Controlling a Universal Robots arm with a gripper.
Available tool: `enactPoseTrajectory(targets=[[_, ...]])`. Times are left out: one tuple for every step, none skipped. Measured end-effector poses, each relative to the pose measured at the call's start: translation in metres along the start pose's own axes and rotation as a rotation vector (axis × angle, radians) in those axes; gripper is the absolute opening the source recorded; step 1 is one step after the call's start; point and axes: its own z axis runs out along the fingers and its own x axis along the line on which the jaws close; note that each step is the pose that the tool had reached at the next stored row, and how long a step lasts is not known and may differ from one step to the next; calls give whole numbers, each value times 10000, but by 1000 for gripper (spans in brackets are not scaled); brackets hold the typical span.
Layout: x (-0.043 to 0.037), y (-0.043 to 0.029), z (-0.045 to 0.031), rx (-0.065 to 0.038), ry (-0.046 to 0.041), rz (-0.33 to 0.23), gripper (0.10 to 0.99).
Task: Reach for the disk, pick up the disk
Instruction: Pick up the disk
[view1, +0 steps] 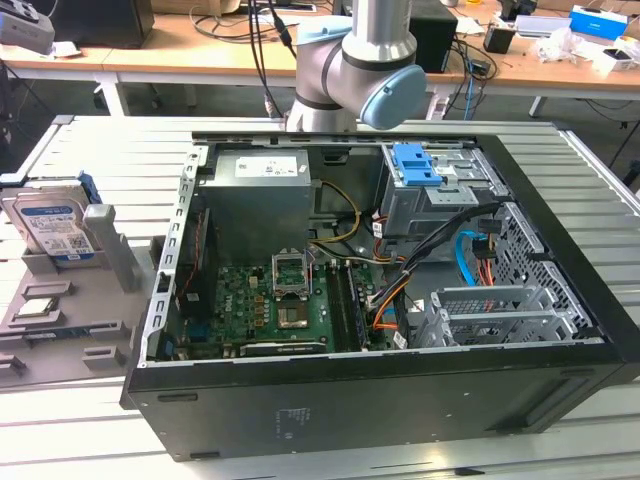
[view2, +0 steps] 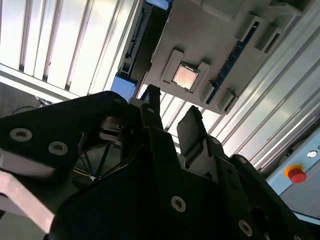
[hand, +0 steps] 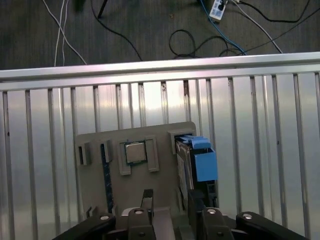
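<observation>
One disk (view1: 52, 225), one chip (hand: 135, 152), one gripper (hand: 170, 200)

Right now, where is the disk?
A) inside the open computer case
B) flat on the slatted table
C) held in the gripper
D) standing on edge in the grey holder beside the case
D: the disk stands upright in the grey holder, at the exterior view's left of the computer case; the open gripper holds nothing.

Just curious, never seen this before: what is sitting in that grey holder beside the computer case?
The disk stands on edge in a slot of the grey holder, and a small square chip lies flat in a recess. The slot wall covers the disk's lower part.
</observation>
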Motion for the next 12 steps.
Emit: enactPoseTrajectory(targets=[[0, 0, 0, 0, 0, 4, 416], [0, 0, 0, 0, 0, 7, 478], [0, 0, 0, 0, 0, 9, 478], [0, 0, 0, 0, 0, 12, 541], [0, 0, 0, 0, 0, 14, 541], [0, 0, 0, 0, 0, 17, 541], [0, 0, 0, 0, -1, 19, 541], [-4, 0, 1, 1, -2, 18, 541], [-17, 1, 1, 1, -2, 19, 541], [-29, 2, 0, -1, -1, 19, 541], [-47, 3, 0, 0, -1, 18, 541], [-61, 4, 0, 0, -1, 18, 541]])
